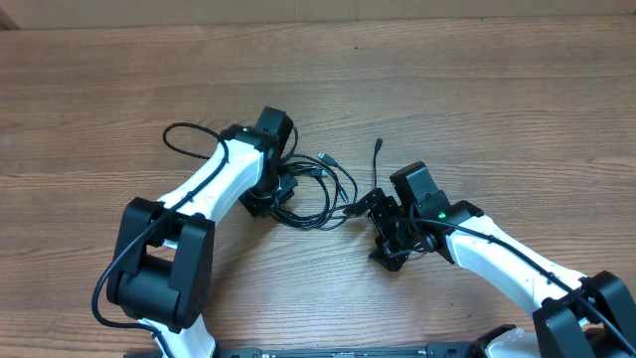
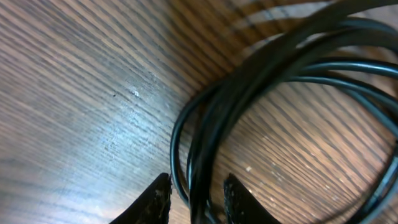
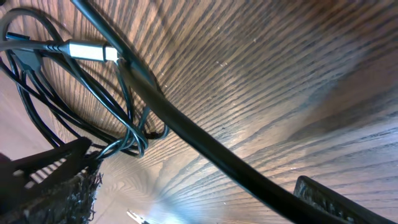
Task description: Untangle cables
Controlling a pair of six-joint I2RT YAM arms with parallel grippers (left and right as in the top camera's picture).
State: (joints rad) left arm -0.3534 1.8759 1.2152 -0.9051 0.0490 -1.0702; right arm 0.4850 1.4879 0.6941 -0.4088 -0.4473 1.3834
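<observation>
The cables (image 1: 323, 194) lie as a tangle of thin black loops mid-table between my two grippers. A silvery plug (image 1: 325, 157) and a loose strand end (image 1: 379, 146) stick out at the far side. My left gripper (image 1: 273, 196) sits on the tangle's left side. In the left wrist view its fingers (image 2: 198, 193) are still part open, with cable strands (image 2: 249, 81) between them. My right gripper (image 1: 383, 214) is at the tangle's right edge. Its fingers (image 3: 199, 199) are wide open, and a black strand (image 3: 186, 134) runs diagonally between them. A silvery plug (image 3: 90, 51) and knotted loops (image 3: 127, 140) lie beyond.
The wooden table (image 1: 477, 89) stretches all round. A thicker black lead (image 1: 184, 139) fixed to the left arm loops out at its left. The right arm's white link (image 1: 507, 264) lies at the lower right.
</observation>
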